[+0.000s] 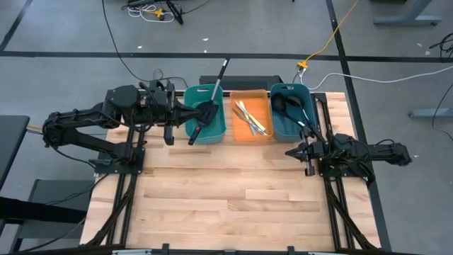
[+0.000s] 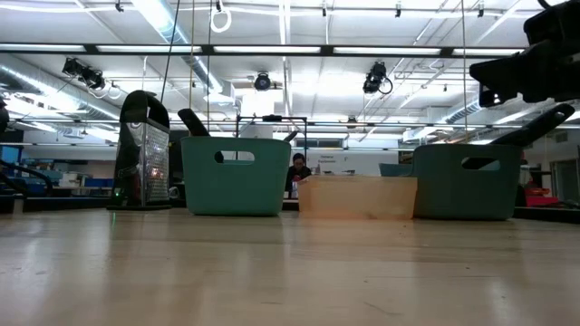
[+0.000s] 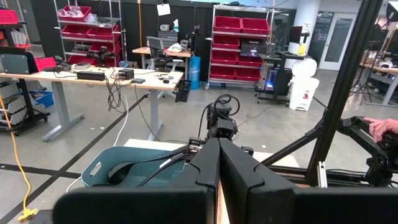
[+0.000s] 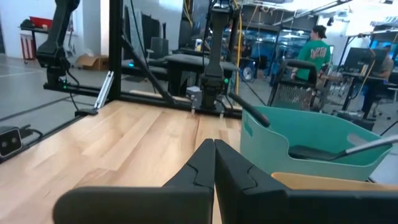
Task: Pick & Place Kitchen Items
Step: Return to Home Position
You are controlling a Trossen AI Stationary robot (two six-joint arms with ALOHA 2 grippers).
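Note:
A black slotted spatula (image 1: 206,113) leans in the left teal bin (image 1: 190,129), its handle (image 1: 221,74) sticking out past the far rim. Thin yellow and white sticks (image 1: 249,117) lie in the orange bin (image 1: 241,133). Black ladles (image 1: 289,105) rest in the right teal bin (image 1: 284,130); the left wrist view shows them too (image 3: 134,169). My left gripper (image 1: 185,112) is shut with nothing between its fingers (image 3: 219,149), level, above the left bin. My right gripper (image 1: 290,151) is shut too (image 4: 214,146), level, in front of the right bin, pointing toward the table's left.
The three bins stand in a row along the table's far edge. Bare wooden tabletop (image 1: 233,198) stretches from them to the near edge. Black frame rails (image 1: 131,177) run along both sides. People are in the room beyond the table (image 4: 316,46).

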